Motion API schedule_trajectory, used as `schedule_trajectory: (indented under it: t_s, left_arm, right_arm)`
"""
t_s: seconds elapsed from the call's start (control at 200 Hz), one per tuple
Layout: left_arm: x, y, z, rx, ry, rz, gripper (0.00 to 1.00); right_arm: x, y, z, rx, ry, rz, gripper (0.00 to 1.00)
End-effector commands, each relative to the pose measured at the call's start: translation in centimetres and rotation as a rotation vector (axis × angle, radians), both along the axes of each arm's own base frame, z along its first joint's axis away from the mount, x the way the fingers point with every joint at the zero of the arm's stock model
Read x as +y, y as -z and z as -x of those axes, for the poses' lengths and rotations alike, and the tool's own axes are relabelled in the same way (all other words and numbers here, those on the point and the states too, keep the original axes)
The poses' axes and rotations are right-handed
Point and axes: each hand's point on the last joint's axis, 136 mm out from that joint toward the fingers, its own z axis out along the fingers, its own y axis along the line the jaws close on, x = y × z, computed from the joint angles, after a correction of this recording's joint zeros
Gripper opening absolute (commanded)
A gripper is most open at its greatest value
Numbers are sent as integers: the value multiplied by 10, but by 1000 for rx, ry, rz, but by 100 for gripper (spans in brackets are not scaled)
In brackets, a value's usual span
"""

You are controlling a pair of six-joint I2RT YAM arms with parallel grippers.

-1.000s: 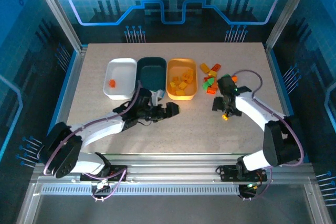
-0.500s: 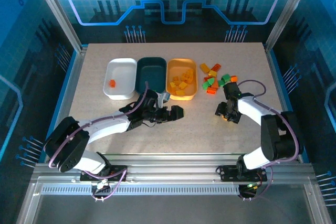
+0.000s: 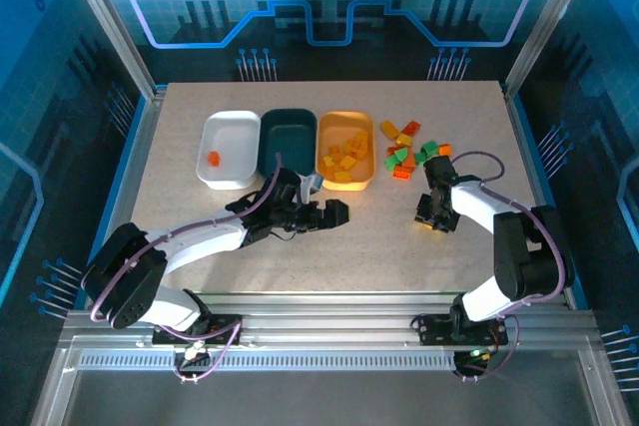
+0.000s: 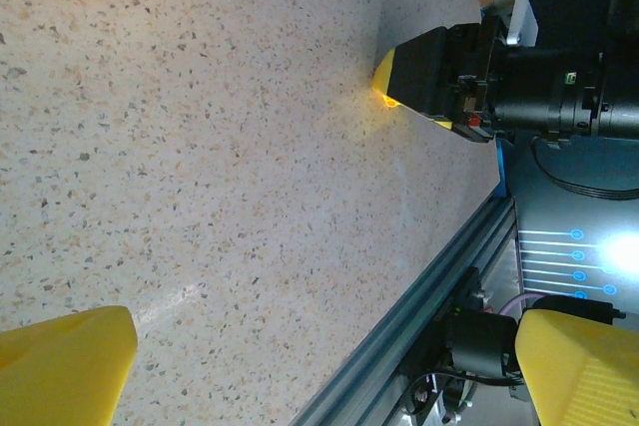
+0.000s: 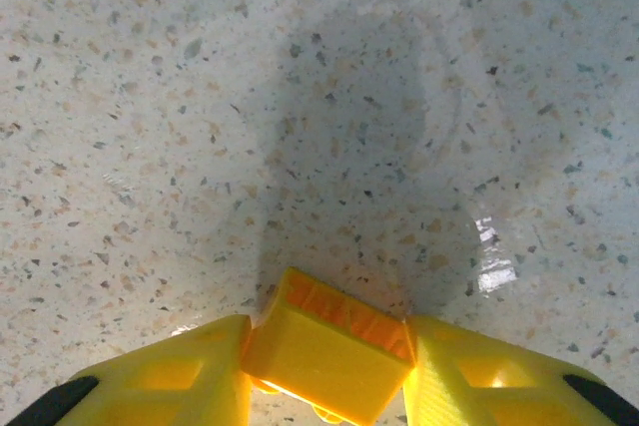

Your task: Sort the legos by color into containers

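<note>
**Right claw** (image 3: 432, 215): yellow fingers (image 5: 190, 376) are closing on a small yellow-orange plastic brick (image 5: 327, 354), pinching two opposite sides. The brick rests on the bare speckled beige surface (image 3: 399, 256), on the near side of the loose pile.

**Change noted:** over the last second the right arm has drawn back from the pile toward the near edge, uncovering green bricks at the pile's right end. In the last half second the claw has barely moved. Judged: the pick is still under way and the carry has not begun.

**Left claw** (image 3: 334, 213): fingers (image 4: 60, 361) are spread wide with nothing between them. It sits well above the surface on the near side of the orange tub. It has edged slightly rightward, then held.

**Shallow white plastic tub** (image 3: 210, 132): holds one red-orange brick (image 3: 213, 158).

**Shallow dark teal plastic tub** (image 3: 268, 127): stands between the other two. No brick can be made out inside.

**Shallow orange plastic tub** (image 3: 324, 137): holds several yellow-orange bricks (image 3: 347, 157).

**Loose pile of red-orange, yellow-orange and green bricks** (image 3: 407, 147): lies just right of the orange tub, unsorted.

**Assessment:** the held brick matches the orange tub's contents, so that tub, to the claw's left and farther back, is the likely destination. Much of the pile remains, the greens included.
</note>
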Motion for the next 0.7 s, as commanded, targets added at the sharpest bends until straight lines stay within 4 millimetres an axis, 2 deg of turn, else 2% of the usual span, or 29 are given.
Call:
schedule_trajectory:
  t_s: [0.0,0.105,0.2,0.225,0.28,0.345,0.415,0.485,0.55,0.65,0.695]
  left_arm:
    - [4,-16,-6,-59,-7,-11,99]
    - [15,-18,-14,-54,-46,-9,99]
    - [39,-19,-28,-32,-127,-2,99]
    - [48,-19,-33,-26,-157,-2,99]
    - [73,-16,-44,-1,-250,-7,99]
    - [113,-8,-55,46,-405,-11,99]
    - [149,-9,-60,62,-531,22,99]
    - [180,-13,-59,51,-626,30,99]
    - [200,-16,-54,38,-680,13,99]
    - [217,-19,-46,38,-712,-6,99]
    - [221,-20,-43,43,-714,-6,99]
  right_arm:
    - [6,-12,-20,-93,-32,-9,39]
    - [9,-28,-24,-123,-62,23,38]
    - [21,-46,-30,-159,-111,47,38]
    - [30,-62,-42,-201,-133,43,38]
    - [50,-78,-55,-246,-191,30,38]
    - [88,-96,-73,-301,-299,0,38]
    - [131,-109,-94,-348,-417,-18,38]
    - [163,-115,-110,-361,-492,-29,38]
    - [189,-111,-128,-350,-545,-32,39]
    - [216,-104,-152,-318,-590,-57,40]
    - [221,-100,-158,-306,-599,-50,41]
